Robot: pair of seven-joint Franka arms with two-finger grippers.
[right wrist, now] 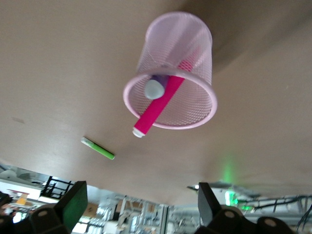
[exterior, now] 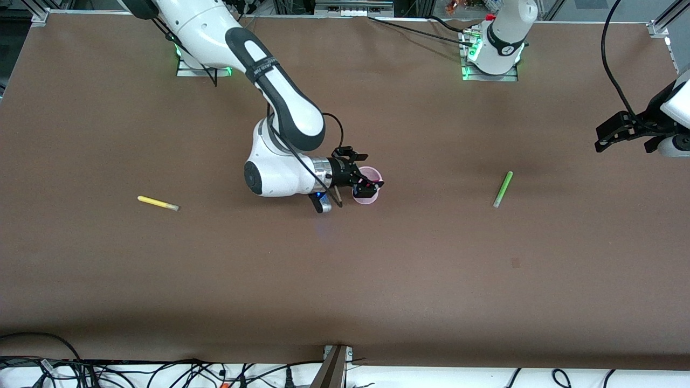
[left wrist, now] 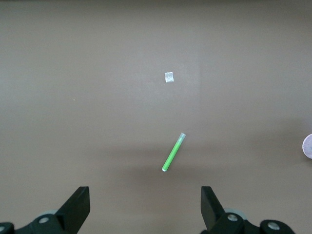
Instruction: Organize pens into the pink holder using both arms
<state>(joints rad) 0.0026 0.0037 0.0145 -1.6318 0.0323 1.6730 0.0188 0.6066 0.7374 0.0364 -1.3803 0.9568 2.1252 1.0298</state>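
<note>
The pink holder (exterior: 368, 187) stands upright near the middle of the brown worktop (exterior: 345, 280); the right wrist view shows it (right wrist: 170, 87) to be a round mesh cup, slightly tapered, with a thicker rim. Two pens are in it. The magenta-pink pen (right wrist: 158, 105) leans across the inside, one end down in the cup and the other end, with a pale tip, sticking out over the rim. The dark purple pen (right wrist: 156, 85) sits beside it, touching it, its white tip (right wrist: 154, 89) pointing up out of the mouth.

The right tool (exterior: 369, 186) is over the holder, at the end of an arm that reaches in from the 11 o'clock corner of the front view. Its fingers (right wrist: 73, 200) stand spread apart with nothing between them.

Two pens lie flat on the worktop, well apart from the cup. The light green pen (exterior: 503, 189) lies at the cup's 3 o'clock in the front view, toward the left arm's end of the worktop. The yellow pen (exterior: 157, 203) lies at the cup's 9 o'clock, toward the right arm's end.

The left tool (exterior: 620, 131) waits at the 3 o'clock edge of the front view, over the worktop near the green pen. Its fingers (left wrist: 78, 207) are wide apart and empty, and the green pen (left wrist: 173, 152) shows on the worktop between them
</note>
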